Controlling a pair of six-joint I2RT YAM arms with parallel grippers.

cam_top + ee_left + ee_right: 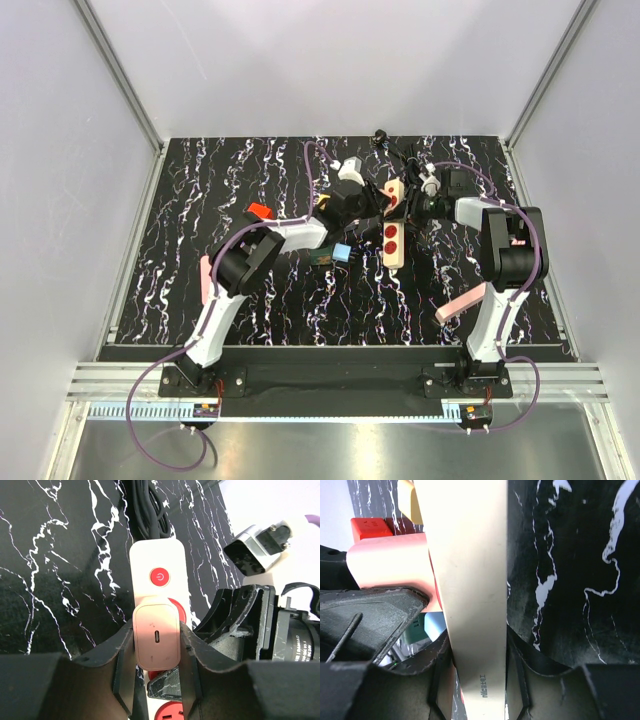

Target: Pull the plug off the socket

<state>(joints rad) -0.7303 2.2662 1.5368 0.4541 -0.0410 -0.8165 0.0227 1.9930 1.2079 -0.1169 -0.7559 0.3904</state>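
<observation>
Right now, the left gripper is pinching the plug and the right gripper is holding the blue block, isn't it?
Not quite. The left gripper does pinch the plug, but the right gripper holds the socket strip instead, as the right wrist view shows.

Top camera looks down on the whole table (180, 220) from afar. Both wrist cameras crowd the socket (157, 555), shared by all.

The left tool (156, 626) clamps plug (156, 639), seemingly seated in socket (150, 555).
</observation>
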